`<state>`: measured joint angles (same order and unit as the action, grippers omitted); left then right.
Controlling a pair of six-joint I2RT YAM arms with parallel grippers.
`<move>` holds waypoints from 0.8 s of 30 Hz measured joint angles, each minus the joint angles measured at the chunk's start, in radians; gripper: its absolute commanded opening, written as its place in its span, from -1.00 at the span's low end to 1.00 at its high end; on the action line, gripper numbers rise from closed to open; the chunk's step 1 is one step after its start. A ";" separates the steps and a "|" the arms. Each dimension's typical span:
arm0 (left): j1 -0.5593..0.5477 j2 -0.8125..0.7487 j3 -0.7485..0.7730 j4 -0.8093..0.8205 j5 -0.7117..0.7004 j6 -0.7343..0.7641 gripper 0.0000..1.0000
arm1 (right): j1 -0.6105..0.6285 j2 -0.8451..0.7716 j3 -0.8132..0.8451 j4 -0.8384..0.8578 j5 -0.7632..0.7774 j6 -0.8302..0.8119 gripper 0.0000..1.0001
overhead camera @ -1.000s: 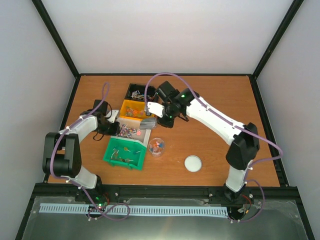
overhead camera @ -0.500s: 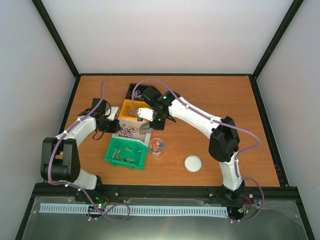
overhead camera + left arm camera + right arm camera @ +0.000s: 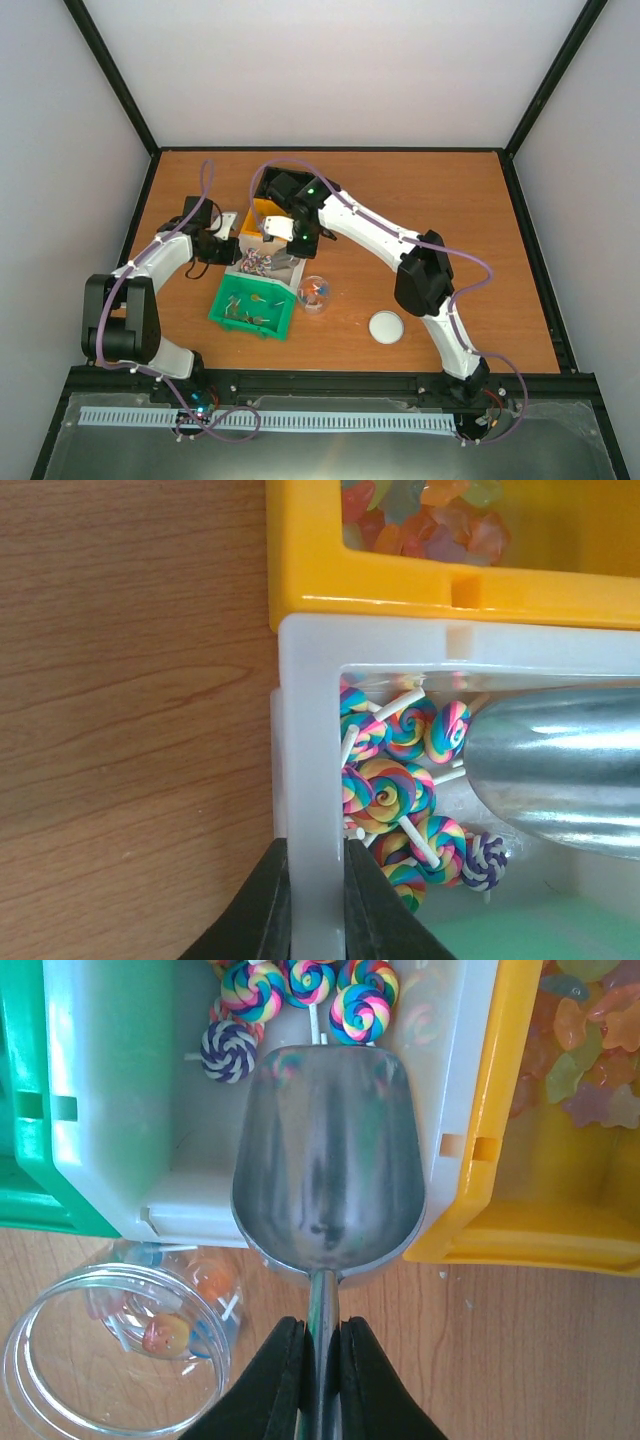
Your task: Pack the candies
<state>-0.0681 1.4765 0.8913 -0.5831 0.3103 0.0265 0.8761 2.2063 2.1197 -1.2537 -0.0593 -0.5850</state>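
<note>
Clamping the scoop [image 3: 328,1160] by its handle, our right pincer [image 3: 318,1360] aims it at the candies [image 3: 252,990] just beyond its lip, while our left pincer [image 3: 315,900] pinches the white bin [image 3: 310,680] wall.

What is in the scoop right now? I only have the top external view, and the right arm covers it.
Observer: Nothing. In the right wrist view the scoop has an empty bowl. It lies over the white bin, with its tip right by the swirl lollipops.
Operator: Is the right gripper actually gripping it?
Observer: Yes. The right gripper is shut on the scoop's thin handle.
Operator: And the left gripper?
Observer: The left gripper pinches the white bin's side wall, one finger outside and one inside.
</note>
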 measured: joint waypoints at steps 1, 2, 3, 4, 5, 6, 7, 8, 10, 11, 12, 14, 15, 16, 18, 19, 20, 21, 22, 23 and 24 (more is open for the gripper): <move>0.000 0.000 0.000 0.001 0.000 0.000 -0.99 | 0.000 0.004 0.006 -0.001 -0.005 0.003 -0.94; 0.000 0.000 0.000 0.001 0.000 0.000 -0.98 | -0.001 0.007 0.008 -0.002 -0.010 0.007 -0.94; 0.000 0.000 -0.001 0.001 0.001 0.000 -0.99 | -0.002 0.009 0.009 0.000 -0.017 0.010 -0.94; 0.000 0.000 -0.001 0.001 0.001 0.000 -0.98 | -0.003 0.010 0.008 0.004 -0.024 0.013 -0.95; 0.000 0.000 -0.001 0.002 0.001 0.000 -0.98 | -0.005 0.011 0.006 0.011 -0.031 0.017 -0.95; 0.000 0.000 -0.001 0.002 0.001 0.000 -0.98 | -0.006 0.011 0.000 0.021 -0.037 0.022 -0.94; 0.000 0.000 -0.002 0.002 0.001 0.000 -0.98 | -0.007 0.010 -0.009 0.036 -0.046 0.025 -0.94; 0.000 0.000 -0.002 0.003 0.001 0.000 -0.99 | -0.008 0.008 -0.018 0.051 -0.054 0.027 -0.94; 0.002 0.001 -0.002 0.005 0.001 0.000 -0.98 | -0.012 -0.008 -0.057 0.093 -0.074 0.032 -0.94; 0.004 0.002 -0.002 0.005 0.002 0.001 -0.99 | -0.014 -0.019 -0.083 0.115 -0.084 0.034 -0.95; 0.005 0.003 -0.002 0.005 0.004 0.001 -0.98 | -0.017 -0.031 -0.107 0.136 -0.092 0.037 -0.94; 0.006 0.005 -0.002 0.005 0.008 0.001 -0.99 | -0.022 -0.049 -0.149 0.173 -0.106 0.045 -0.94; 0.007 0.006 -0.002 0.006 0.010 0.002 -0.99 | -0.024 -0.060 -0.173 0.198 -0.114 0.049 -0.94; 0.007 0.006 -0.002 0.006 0.011 0.002 -0.98 | -0.026 -0.068 -0.195 0.222 -0.122 0.051 -0.94; 0.009 0.007 -0.002 0.006 0.015 0.003 -0.98 | -0.026 -0.078 -0.255 0.315 -0.149 0.055 -0.95; 0.010 0.009 -0.002 0.006 0.018 0.003 -0.98 | -0.026 -0.081 -0.274 0.347 -0.161 0.058 -0.95; 0.011 0.009 -0.002 0.006 0.019 0.003 -0.98 | -0.026 -0.082 -0.296 0.396 -0.178 0.060 -0.95; 0.011 0.010 -0.002 0.006 0.020 0.003 -0.98 | -0.025 -0.080 -0.312 0.435 -0.190 0.064 -0.94; 0.011 0.011 -0.002 0.006 0.021 0.003 -0.98 | -0.025 -0.079 -0.330 0.472 -0.203 0.069 -0.95; 0.011 0.011 -0.001 0.006 0.022 0.003 -0.98 | -0.025 -0.079 -0.343 0.504 -0.214 0.072 -0.94; 0.012 0.011 -0.001 0.006 0.023 0.004 -0.99 | -0.025 -0.079 -0.355 0.528 -0.223 0.075 -0.94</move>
<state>-0.0563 1.4876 0.8902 -0.5774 0.3332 0.0303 0.8513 2.1273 1.7645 -0.7254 -0.2825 -0.5098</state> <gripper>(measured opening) 0.119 0.073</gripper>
